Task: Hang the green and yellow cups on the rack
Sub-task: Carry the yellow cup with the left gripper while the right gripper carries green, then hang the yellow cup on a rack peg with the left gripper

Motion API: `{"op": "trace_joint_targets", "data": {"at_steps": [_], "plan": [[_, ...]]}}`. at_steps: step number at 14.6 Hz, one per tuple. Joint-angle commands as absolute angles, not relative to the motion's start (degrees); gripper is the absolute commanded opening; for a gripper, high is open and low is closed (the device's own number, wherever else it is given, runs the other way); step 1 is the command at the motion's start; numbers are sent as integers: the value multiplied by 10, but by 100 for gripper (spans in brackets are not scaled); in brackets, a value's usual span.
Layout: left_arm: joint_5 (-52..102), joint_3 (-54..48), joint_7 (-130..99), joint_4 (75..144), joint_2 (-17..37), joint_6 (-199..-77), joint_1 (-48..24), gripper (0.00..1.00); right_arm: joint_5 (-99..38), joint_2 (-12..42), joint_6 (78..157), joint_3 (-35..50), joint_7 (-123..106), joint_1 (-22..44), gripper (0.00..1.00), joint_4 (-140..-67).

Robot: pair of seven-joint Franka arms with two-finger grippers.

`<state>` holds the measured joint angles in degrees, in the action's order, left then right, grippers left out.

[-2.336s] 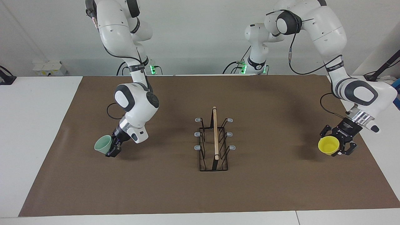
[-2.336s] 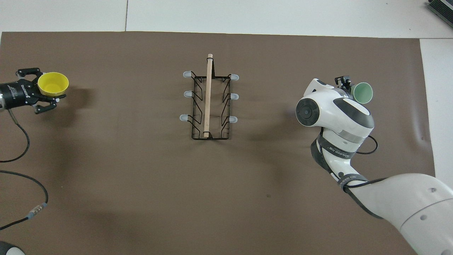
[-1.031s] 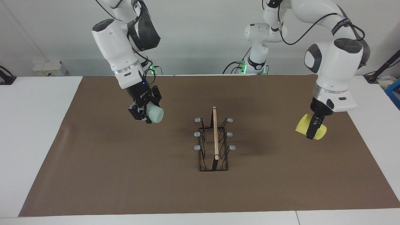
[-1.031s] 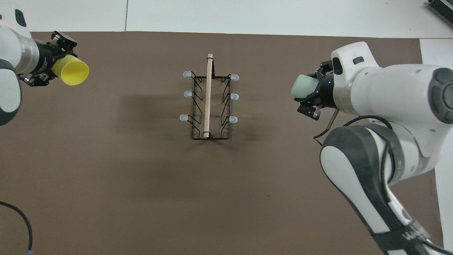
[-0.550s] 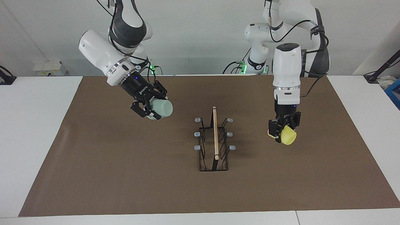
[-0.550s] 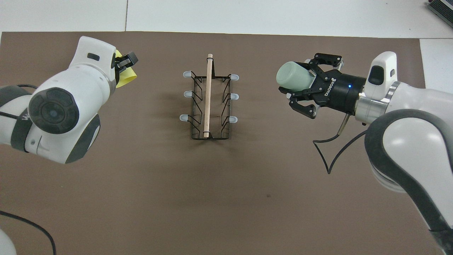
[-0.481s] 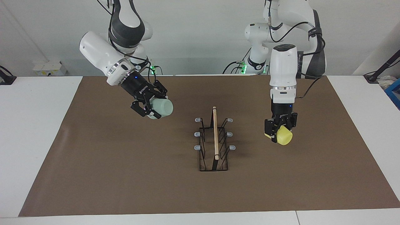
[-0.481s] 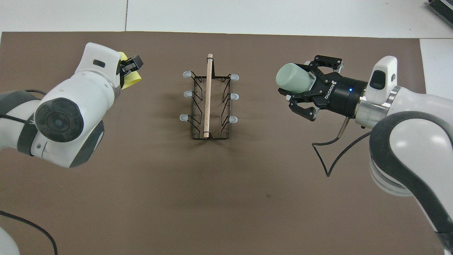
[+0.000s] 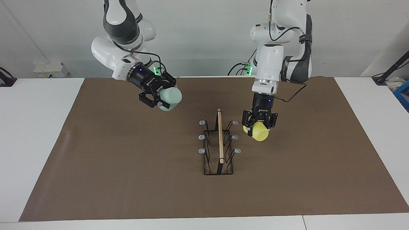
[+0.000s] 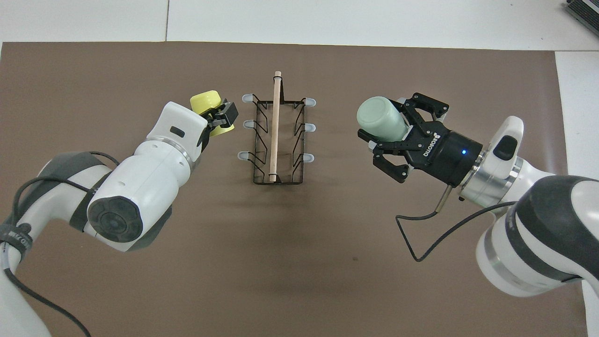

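Observation:
The rack (image 9: pixel 219 143) stands mid-mat, black wire with a wooden rod on top and grey-tipped pegs on both sides; it also shows in the overhead view (image 10: pixel 276 135). My left gripper (image 9: pixel 259 125) is shut on the yellow cup (image 9: pixel 260 133), held low beside the pegs on the left arm's side, base pointing away from the robots. In the overhead view the left gripper (image 10: pixel 217 118) partly hides the yellow cup (image 10: pixel 205 99). My right gripper (image 9: pixel 163 95) is shut on the green cup (image 9: pixel 171 95), raised over the mat on the rack's right-arm side. Overhead, the right gripper (image 10: pixel 389 128) holds the green cup (image 10: pixel 375 116) sideways.
A brown mat (image 9: pixel 127 179) covers most of the white table (image 9: pixel 35 134). A black cable (image 10: pixel 421 234) hangs from the right wrist. A wall socket box (image 9: pixel 49 69) sits at the table's edge nearest the robots, past the right arm.
Both arms swung in toward the rack. The left gripper brought the yellow cup close to the pegs. The right gripper lifted the green cup higher and nearer the rack.

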<state>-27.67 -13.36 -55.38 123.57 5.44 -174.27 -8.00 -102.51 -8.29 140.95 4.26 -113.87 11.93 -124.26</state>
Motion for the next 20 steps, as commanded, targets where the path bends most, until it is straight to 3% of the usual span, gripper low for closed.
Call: {"op": "trace_joint_targets", "data": {"at_steps": [1,9,16,20], "plan": [[-287,-142,-559,1293,19,-1776,-79,0,-1153,-95,1397,44,-1239,129,0,-1284],[-288,-168,-564,1320,15,-1796,-78,0,-1444,-4,1319,44,-1446,200,0,-1292],[-289,-202,-641,1325,5,-1726,-76,0,-1483,49,1283,44,-1510,208,0,-1292],[-289,-210,-639,1325,1,-1700,-75,74,-1518,114,1188,44,-1566,209,0,-1289]]}}
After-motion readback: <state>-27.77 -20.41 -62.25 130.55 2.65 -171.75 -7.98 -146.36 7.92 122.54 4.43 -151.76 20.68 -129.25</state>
